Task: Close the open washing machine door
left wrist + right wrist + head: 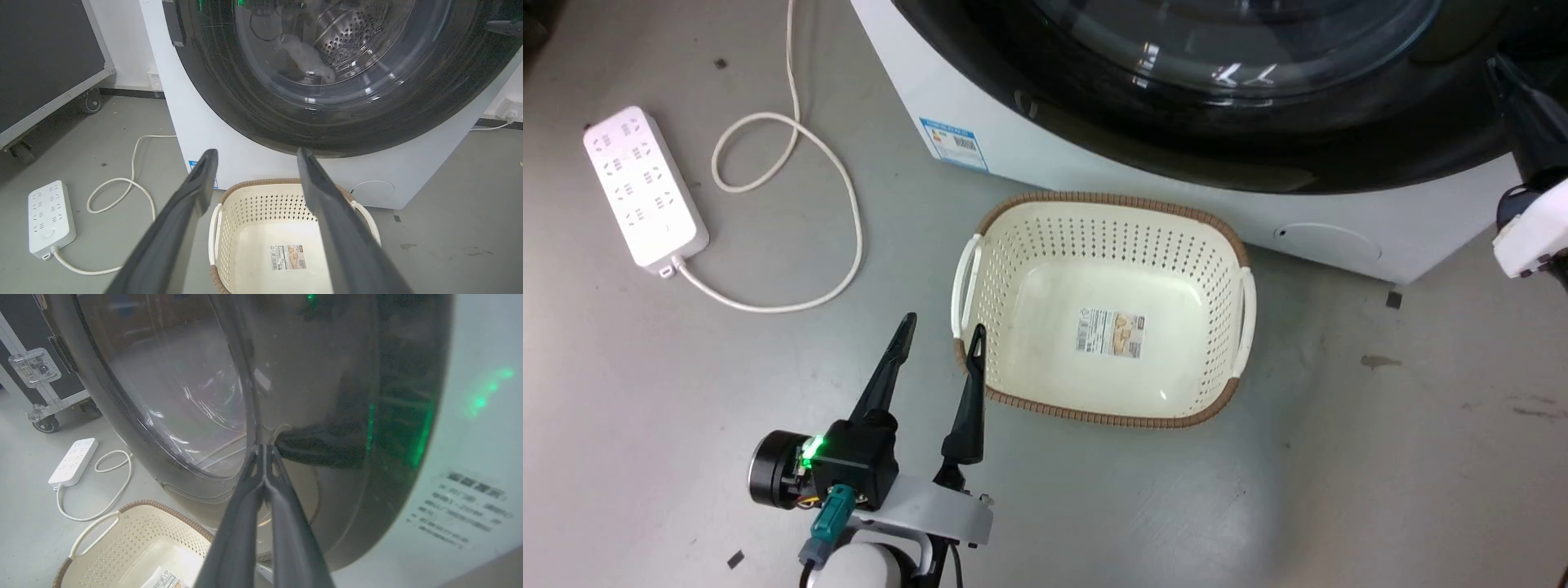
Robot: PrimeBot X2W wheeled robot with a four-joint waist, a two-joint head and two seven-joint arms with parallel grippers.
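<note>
**Door against the washer's front, right fingers at its rim**

Head view: the door (1192,114) lay flat against the washer (1094,175). A basket (1045,245) stood on the floor (1339,490) just before the washer, and a power strip (644,188) lay well apart on the left. The left fingers (970,384) hung spread wide beside the basket's left rim and held nothing. Left wrist view: those spread fingers pointed at the door's lower black rim, with the basket below them and the steel drum visible through the glass. Right wrist view: the right fingers (264,465) were pressed together with nothing between them. Their tips were against the door where the glass met the black rim. Whether the door was latched could not be told.
</note>
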